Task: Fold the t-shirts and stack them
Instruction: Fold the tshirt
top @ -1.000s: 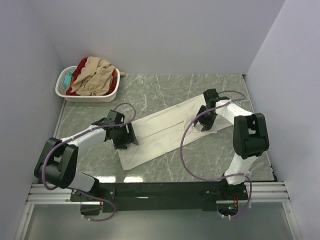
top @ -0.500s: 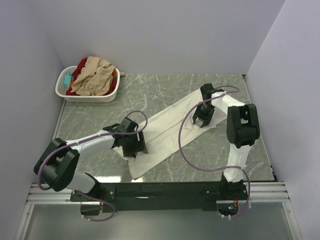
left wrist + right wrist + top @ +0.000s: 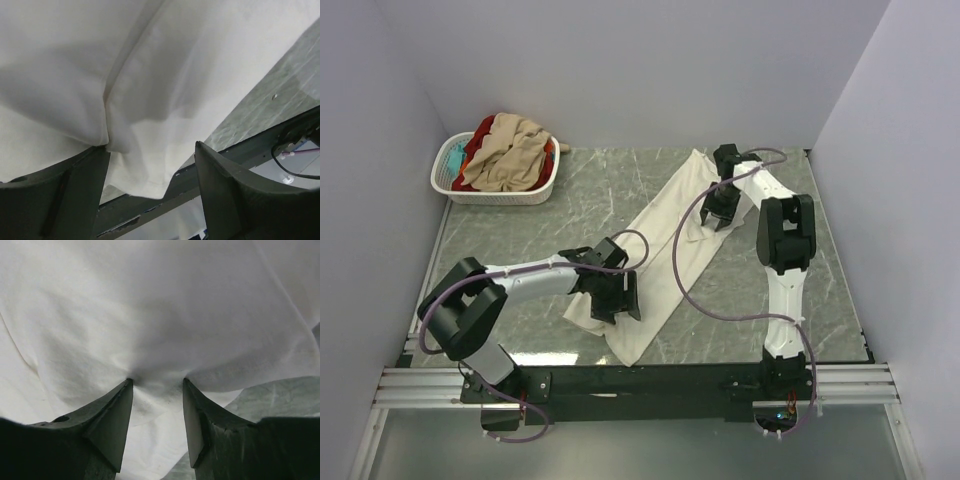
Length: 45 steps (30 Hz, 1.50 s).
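Note:
The large cream-white t-shirt [image 3: 665, 230] lies folded into a long strip running from the back right of the table toward the near edge. My left gripper [image 3: 617, 298] is open and presses down on its near end; in the left wrist view [image 3: 151, 146] its fingers stand wide apart, the left one against a fold of the shirt [image 3: 190, 65]. My right gripper [image 3: 720, 213] is partly closed on the far end; in the right wrist view [image 3: 156, 381] its tips dig into puckered cloth [image 3: 150, 305].
A white slotted basket [image 3: 500, 195] at the back left holds tan [image 3: 510, 150], red [image 3: 480, 135] and teal [image 3: 453, 155] shirts. Walls close in the left, back and right. The shirt's near corner lies close to the table's front rail [image 3: 240, 160].
Both grippers have dragged the cream-white shirt round: my left gripper moved right and nearer, my right gripper moved toward the back. The strip now runs more nearly front to back.

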Available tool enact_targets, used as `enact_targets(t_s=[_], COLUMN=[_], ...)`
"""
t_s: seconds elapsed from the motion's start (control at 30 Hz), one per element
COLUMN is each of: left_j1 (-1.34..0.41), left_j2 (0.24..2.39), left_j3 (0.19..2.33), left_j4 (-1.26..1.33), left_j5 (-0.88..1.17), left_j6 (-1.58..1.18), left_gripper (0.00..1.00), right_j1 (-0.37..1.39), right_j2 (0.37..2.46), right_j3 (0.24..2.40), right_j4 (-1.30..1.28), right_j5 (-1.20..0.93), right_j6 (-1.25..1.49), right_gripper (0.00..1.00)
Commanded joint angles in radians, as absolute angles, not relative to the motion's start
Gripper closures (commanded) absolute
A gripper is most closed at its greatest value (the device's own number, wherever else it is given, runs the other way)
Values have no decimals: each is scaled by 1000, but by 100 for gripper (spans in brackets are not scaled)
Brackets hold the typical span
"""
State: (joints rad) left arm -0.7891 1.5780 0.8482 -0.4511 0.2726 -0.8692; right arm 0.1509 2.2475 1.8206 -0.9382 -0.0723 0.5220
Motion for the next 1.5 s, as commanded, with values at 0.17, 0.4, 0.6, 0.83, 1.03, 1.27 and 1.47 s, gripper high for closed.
enact_targets(t_s=[0.17,0.4,0.6,0.83,1.03,1.27,1.47], left_j1=[-847,-850,-850,-850,-850,-850,-850], left_j2=[1611,1490,1419,1522,1592,1624,1655], left_j3=[926,985,1002,962,962,950,954], left_j4=[-494,-572,-578,-546,-522,-496,-479], left_j5=[321,307,238,180,193,267,360], left_j6=[-845,-865,-795,-675,-626,-638,-661], left_gripper=[25,25,22,22,23,23,23], right_j1=[155,153,153,172,204,222,224], right_j2=[2368,2309,2175,2042,2068,2193,2307], right_j3=[2061,2103,2030,1778,1712,1775,1906], right_j4=[-1006,-999,-991,-914,-871,-881,-939], right_j5=[-97,-152,-170,-160,-160,-141,-121], right_j6=[462,454,454,502,558,606,635], right_gripper=[49,48,48,48,48,48,49])
